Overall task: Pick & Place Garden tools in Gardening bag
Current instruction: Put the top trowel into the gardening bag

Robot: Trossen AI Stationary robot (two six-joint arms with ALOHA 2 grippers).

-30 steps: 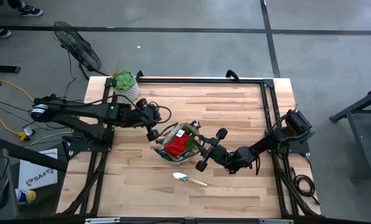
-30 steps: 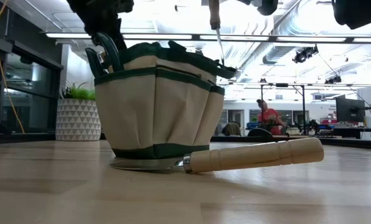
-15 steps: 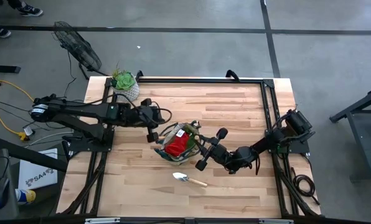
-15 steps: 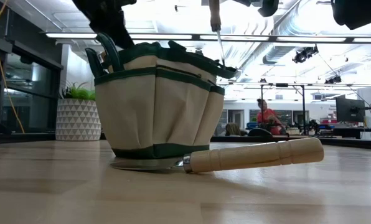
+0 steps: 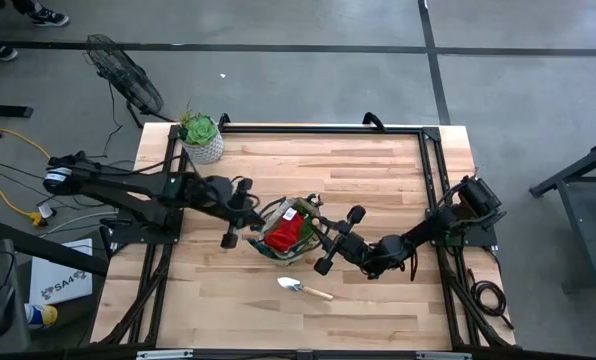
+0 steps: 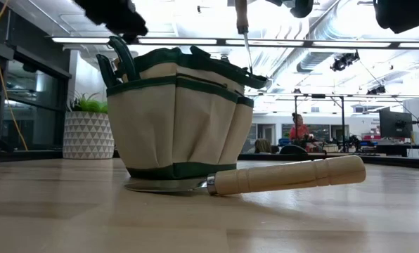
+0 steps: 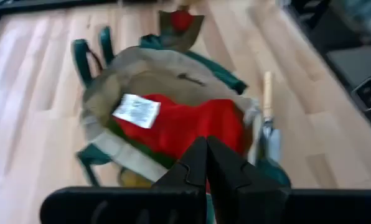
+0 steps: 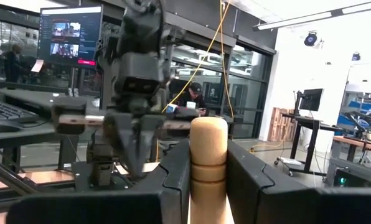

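The step in hand looks like seating a trowel in the small round beige fabric gardening bag with dark green trim [image 5: 285, 231], which stands near the middle of the pale wooden bench [image 5: 378, 180]. The right gripper [image 5: 325, 245] sits at the bag's rim, its fingers [image 8: 173, 180] narrowed around the pale wooden handle of a silver-bladed trowel [image 8: 208, 158], the blade pointing down toward the bag's edge in the low view. A red cloth piece [image 7: 185, 124] with a white tag already fills the bag's mouth, and dark green shear handles [image 6: 118, 60] stick up at one side. The left gripper [image 7: 205, 163] hangs just beside the bag's other side, its fingers pressed together on nothing. A second wooden-handled trowel [image 5: 303, 289] lies flat on the bench just in front of the bag, not yet picked. The next move probably calls for lowering the held trowel fully in and releasing it, then fetching the one on the bench.
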